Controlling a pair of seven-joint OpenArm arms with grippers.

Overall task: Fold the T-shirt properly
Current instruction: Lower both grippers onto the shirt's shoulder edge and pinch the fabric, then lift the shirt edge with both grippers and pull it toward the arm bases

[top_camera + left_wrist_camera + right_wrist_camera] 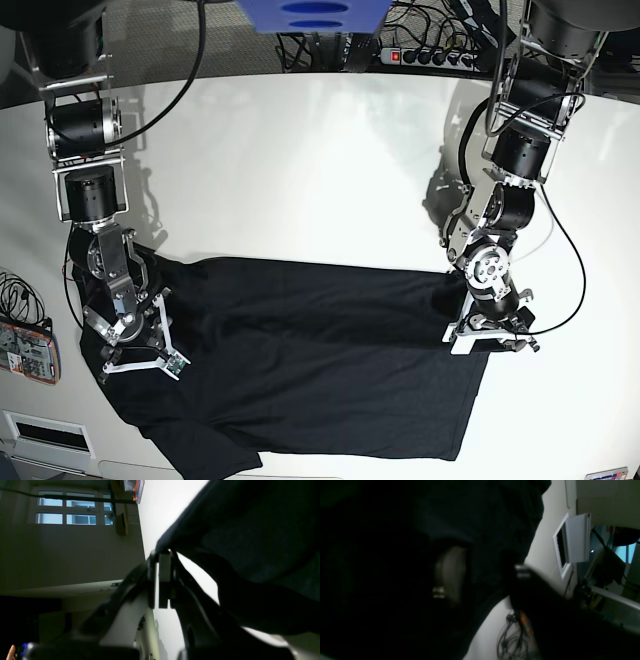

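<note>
The black T-shirt (pixel 300 350) lies spread on the white table (pixel 300 150), soft, light and limp, so best taken by hems or corners; the left gripper (pixel 487 338) pinches its edge, the right gripper (pixel 140 362) stands spread over it; the right wrist view is mostly smothered in dark cloth

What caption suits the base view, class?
Two arms over a black T-shirt on a white table: left gripper pinching one edge, right gripper open.
</note>
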